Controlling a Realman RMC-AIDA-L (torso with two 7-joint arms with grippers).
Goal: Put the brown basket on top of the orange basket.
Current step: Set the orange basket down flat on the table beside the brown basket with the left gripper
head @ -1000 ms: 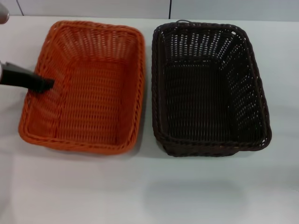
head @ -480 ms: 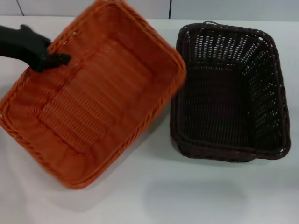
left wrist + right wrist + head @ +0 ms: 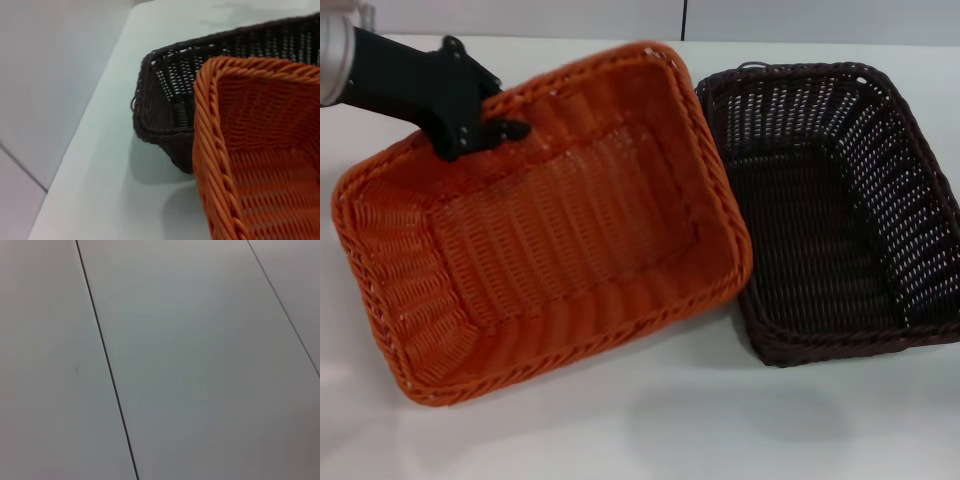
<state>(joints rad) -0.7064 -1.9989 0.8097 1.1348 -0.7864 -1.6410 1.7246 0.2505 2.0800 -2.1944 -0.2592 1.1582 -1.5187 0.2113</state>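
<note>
Lifting step: the orange basket (image 3: 550,240) is raised and tilted off the desk (image 3: 650,420), though the task asks for the brown basket on top; I tell what shows.
Orange basket: nearest the camera, its right-hand corner overlaps the brown basket's (image 3: 840,200) near-left rim; in the left wrist view its rim crosses in front of the brown wall.
Doing it well: judged from here, the carried basket should be levelled and kept clear of the brown rim so it does not drag that basket along; a one-sided hold invites swinging, so slow travel suits.
Brown basket: flat on the desk, just right of the orange basket, apparently touching it.
Left gripper (image 3: 485,128): at the orange basket's far-left rim, jaws closed down on the braided edge.
Right gripper: out of sight; its wrist view shows only pale panels.
</note>
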